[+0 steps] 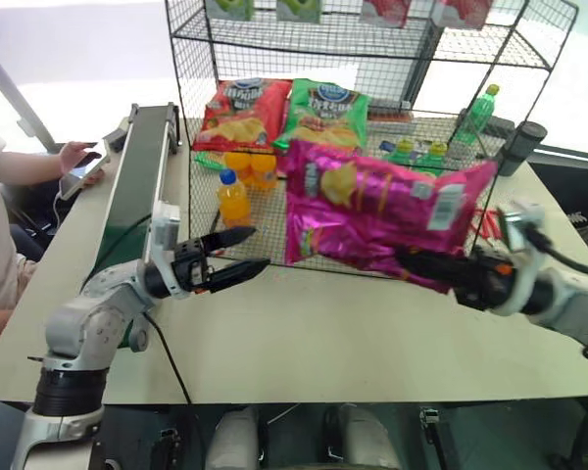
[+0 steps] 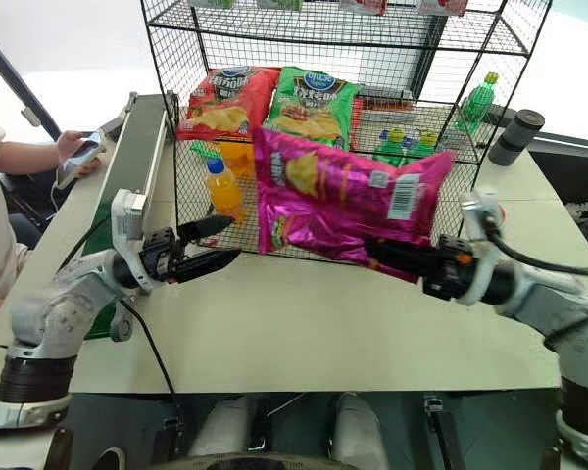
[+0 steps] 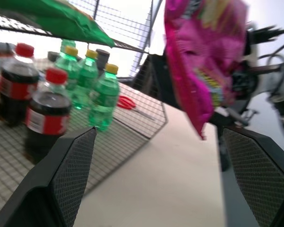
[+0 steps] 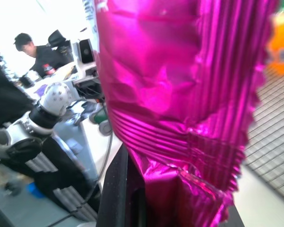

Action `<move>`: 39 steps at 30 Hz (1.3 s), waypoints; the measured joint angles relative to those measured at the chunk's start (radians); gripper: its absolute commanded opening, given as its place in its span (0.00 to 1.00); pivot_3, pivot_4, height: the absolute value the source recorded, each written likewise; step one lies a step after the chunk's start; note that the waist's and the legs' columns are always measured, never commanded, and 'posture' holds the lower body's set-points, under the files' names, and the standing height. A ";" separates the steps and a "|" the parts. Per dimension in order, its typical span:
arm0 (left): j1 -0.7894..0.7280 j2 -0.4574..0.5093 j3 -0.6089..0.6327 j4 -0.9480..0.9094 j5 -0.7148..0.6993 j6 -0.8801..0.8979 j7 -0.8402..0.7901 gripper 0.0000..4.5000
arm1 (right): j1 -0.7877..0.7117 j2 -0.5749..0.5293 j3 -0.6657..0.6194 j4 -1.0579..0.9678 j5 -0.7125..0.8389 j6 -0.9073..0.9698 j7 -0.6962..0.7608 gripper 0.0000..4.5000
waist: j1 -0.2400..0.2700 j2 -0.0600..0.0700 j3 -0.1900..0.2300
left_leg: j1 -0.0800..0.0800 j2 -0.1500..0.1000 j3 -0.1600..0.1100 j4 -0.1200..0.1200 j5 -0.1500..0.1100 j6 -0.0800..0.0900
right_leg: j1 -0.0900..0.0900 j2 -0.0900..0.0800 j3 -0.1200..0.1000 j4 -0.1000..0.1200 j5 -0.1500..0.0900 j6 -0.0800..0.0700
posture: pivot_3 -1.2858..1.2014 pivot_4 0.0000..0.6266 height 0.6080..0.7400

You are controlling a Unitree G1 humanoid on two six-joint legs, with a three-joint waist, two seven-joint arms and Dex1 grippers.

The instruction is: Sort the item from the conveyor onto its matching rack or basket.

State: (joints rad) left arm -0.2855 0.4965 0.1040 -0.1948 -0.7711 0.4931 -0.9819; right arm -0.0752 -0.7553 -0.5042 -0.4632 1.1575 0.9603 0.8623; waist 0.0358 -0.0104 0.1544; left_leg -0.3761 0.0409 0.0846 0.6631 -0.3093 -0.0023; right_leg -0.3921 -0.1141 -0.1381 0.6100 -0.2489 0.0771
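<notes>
The right pincer (image 1: 426,266) is clamped on the lower crimped edge of the pink chip bag (image 1: 377,201), which hangs in the air above the worktop (image 1: 314,333), its long axis running sideways across the front of the black wire rack (image 1: 372,59). The rack lies just beyond the bag. The left pincer (image 1: 237,252) stands spread and empty, apart from the bag's near end.

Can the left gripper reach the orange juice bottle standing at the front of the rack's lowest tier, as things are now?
Probably yes. The left gripper is open and empty, pointing rightward past the orange juice bottle, with its fingers close by. The pink chip bag hangs off to the side in the right gripper. The rack looks open-fronted there.
</notes>
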 measured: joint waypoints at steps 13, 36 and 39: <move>-0.069 -0.151 -0.098 0.020 0.107 -0.111 0.031 1.00 | -0.101 -0.008 0.157 0.062 -0.847 -0.821 -0.212 0.00 | 0.001 0.000 0.000 | 0.000 -0.006 0.001 0.000 0.002 -0.002 | -0.001 -0.001 0.001 0.002 -0.001 0.002 | 0.52 0.24 1.00; -0.015 -0.204 -0.130 0.054 0.221 -0.259 0.074 1.00 | -0.468 -0.172 0.428 0.767 -1.656 -1.300 -0.646 0.00 | -0.034 0.001 0.001 | 0.002 -0.005 0.001 0.000 0.006 -0.009 | 0.000 -0.001 0.001 0.003 -0.001 0.002 | 0.52 0.24 1.00; -0.012 -0.223 -0.128 0.057 0.242 -0.290 0.095 1.00 | -0.546 -0.137 0.464 0.824 -1.664 -1.276 -0.657 0.00 | -0.036 0.001 0.001 | 0.002 -0.002 0.001 0.000 0.006 -0.010 | 0.001 -0.001 0.001 0.003 -0.001 0.002 | 0.52 0.24 1.00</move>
State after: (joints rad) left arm -0.2972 0.2732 -0.0238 -0.1379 -0.5295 0.2031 -0.8871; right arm -0.6215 -0.8920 -0.0400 0.3605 -0.5064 -0.3158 0.2057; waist -0.0002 -0.0096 0.1552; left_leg -0.3738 0.0385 0.0851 0.6635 -0.3030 -0.0122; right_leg -0.3910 -0.1150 -0.1372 0.6126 -0.2497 0.0789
